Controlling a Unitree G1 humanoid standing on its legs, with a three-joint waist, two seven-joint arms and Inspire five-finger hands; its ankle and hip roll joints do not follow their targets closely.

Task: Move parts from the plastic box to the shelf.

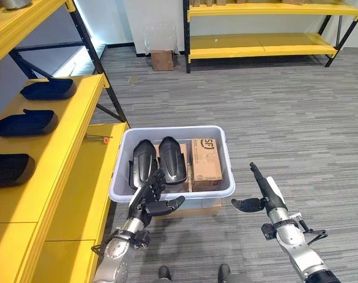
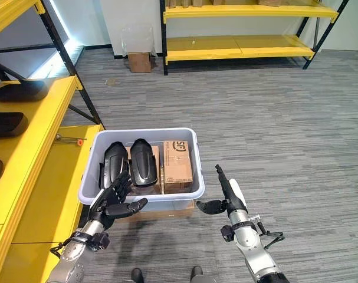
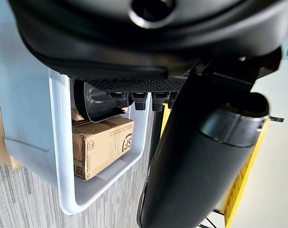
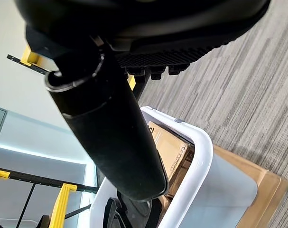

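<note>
A pale grey plastic box (image 1: 217,191) stands on the floor beside the yellow shelf (image 1: 61,171). Inside lie two black moulded parts (image 1: 173,158) (image 1: 142,162) side by side, plus a brown carton (image 1: 206,162) on their right. Three more black parts (image 1: 48,88) (image 1: 25,122) (image 1: 9,169) rest on the shelf's middle board. My left hand (image 1: 150,201) is open at the box's near left rim, fingers spread over the edge by the left part (image 3: 94,100). To the right of the box my right hand (image 1: 261,191) hovers open, fingers straight, holding nothing.
A flat cardboard sheet (image 1: 202,206) lies under the box. A second yellow shelf (image 1: 261,44) stands at the back, with a small brown carton (image 1: 161,59) on the floor next to it. Grey carpet (image 1: 285,118) spreads to the right of the box.
</note>
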